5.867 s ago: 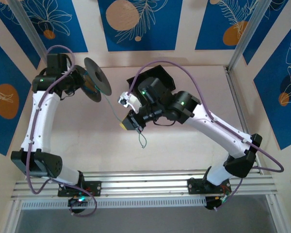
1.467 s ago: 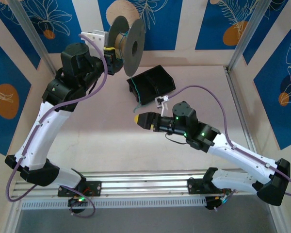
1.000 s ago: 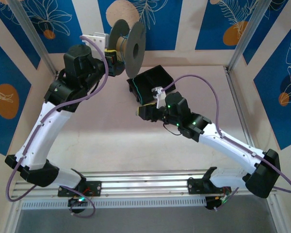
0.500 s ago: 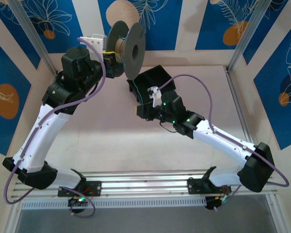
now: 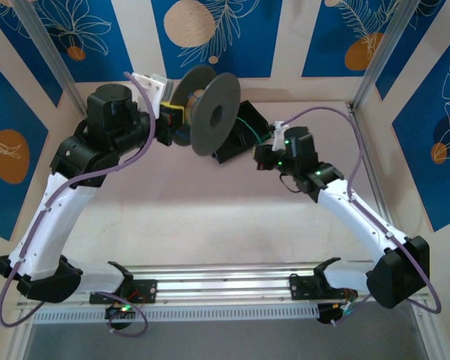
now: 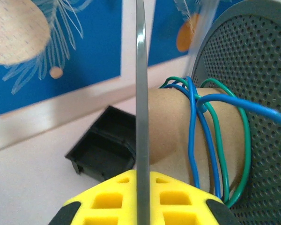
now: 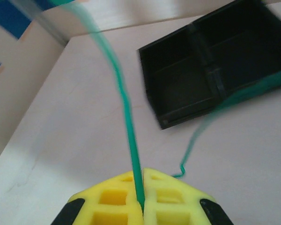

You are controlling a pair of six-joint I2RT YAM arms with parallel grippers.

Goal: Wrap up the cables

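A grey spool hangs in the air, with my left gripper shut on its near flange. In the left wrist view that flange's thin edge runs between the yellow fingers of the left gripper. Blue cables and green cables loop around the brown core. My right gripper is shut on a taut green cable. Its loose end curls over the table. From above, the right gripper sits just right of the spool.
A black divided tray lies on the table at the back, partly behind the spool. An aluminium post stands at the back right corner. The perforated far flange blocks the right side of the left wrist view.
My right gripper has shut on the green cable and moved back and to the right. My left arm has swung the spool up and towards the tray.
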